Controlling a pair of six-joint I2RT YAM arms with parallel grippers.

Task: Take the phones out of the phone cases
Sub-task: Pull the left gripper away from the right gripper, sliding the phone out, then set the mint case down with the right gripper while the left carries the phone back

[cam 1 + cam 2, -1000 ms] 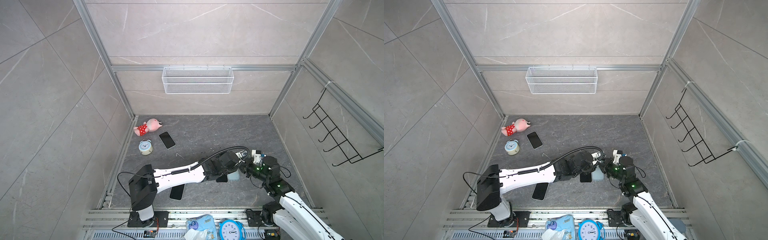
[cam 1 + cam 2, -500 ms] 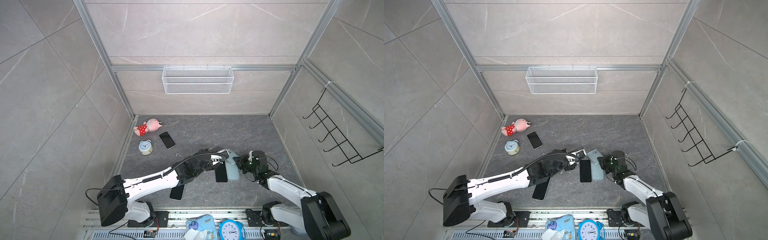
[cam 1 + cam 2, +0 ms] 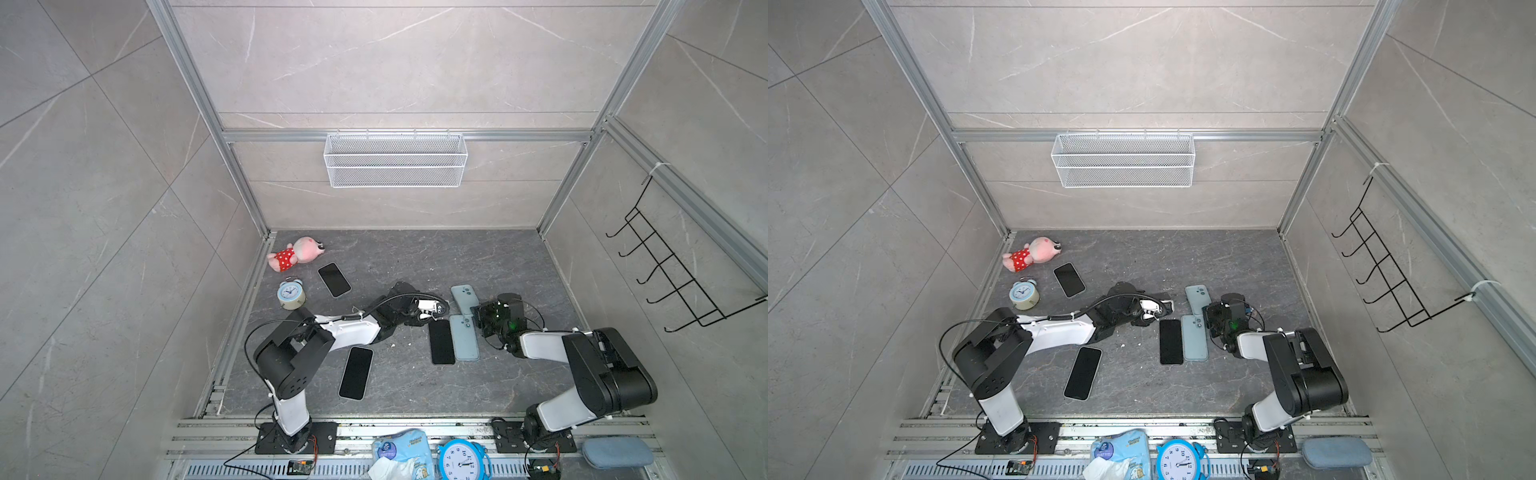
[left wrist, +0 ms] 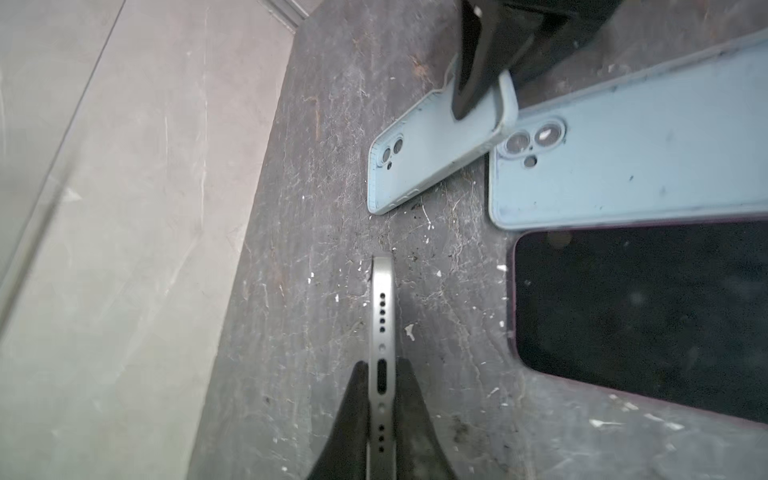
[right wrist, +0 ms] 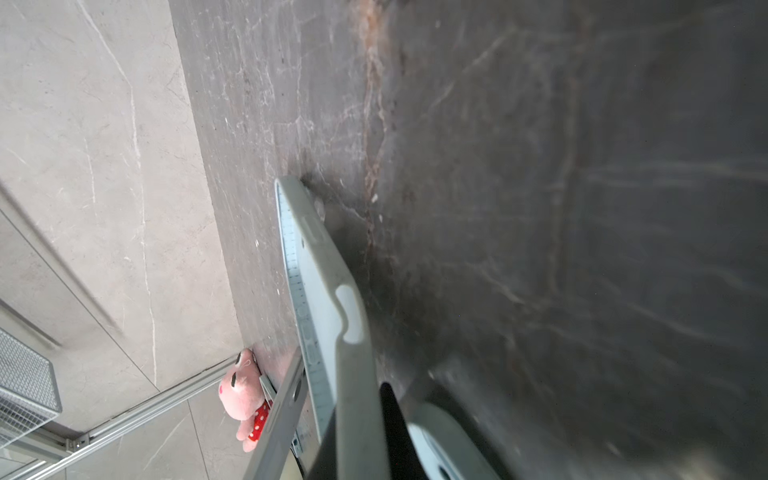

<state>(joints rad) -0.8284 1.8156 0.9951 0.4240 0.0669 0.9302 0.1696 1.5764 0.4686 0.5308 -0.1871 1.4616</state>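
left gripper [image 4: 382, 374] clamped on phone [image 4: 382, 307], held on edge at mid tabletop [image 4: 332, 124]; right gripper [image 4: 473, 99] pinching blue case [image 4: 419, 166] just right of it; phone and blue case apart

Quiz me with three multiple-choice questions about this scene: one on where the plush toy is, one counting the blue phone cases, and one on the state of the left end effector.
1. Where is the pink plush toy?
A. in a wire basket
B. on the floor near the back left corner
C. on a hook rack

2. How many light blue phone cases are visible?
A. one
B. two
C. four

3. The left end effector is:
A. open and empty
B. shut on a clock
C. shut on a phone

Answers: 1 B, it lies on the floor; 2 B, the left wrist view shows both; 3 C, its fingers pinch the phone's port edge.
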